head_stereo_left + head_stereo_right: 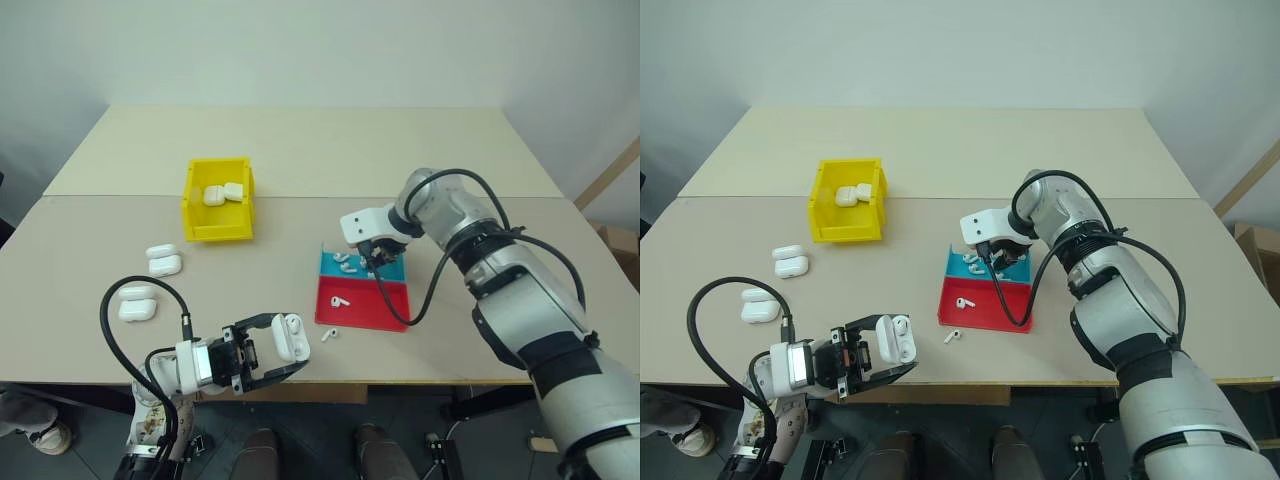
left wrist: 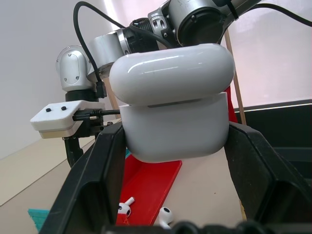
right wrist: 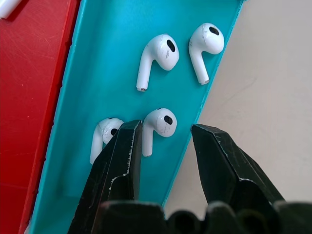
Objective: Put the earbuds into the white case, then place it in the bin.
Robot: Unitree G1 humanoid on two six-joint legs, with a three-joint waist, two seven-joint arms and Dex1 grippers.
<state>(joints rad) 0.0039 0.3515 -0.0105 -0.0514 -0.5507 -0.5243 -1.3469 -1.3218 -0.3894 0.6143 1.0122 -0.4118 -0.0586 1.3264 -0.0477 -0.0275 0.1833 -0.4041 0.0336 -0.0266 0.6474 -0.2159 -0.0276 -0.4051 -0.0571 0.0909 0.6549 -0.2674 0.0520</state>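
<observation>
L fingers (image 1: 268, 352) clamped on white case (image 1: 290, 336), lid ajar, off counter's (image 1: 300, 150) near edge. R fingers (image 3: 163, 161) part-open over tray's (image 3: 112, 63) blue half, straddling one earbud (image 3: 158, 124), not gripping. Yellow bin (image 1: 218, 200) well left of tray.

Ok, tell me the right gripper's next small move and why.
Probably ease the right gripper straight down and close on the earbud between its open fingers. It hangs just above the blue tray section with that bud lined up, and the left gripper already holds the open case waiting.
</observation>
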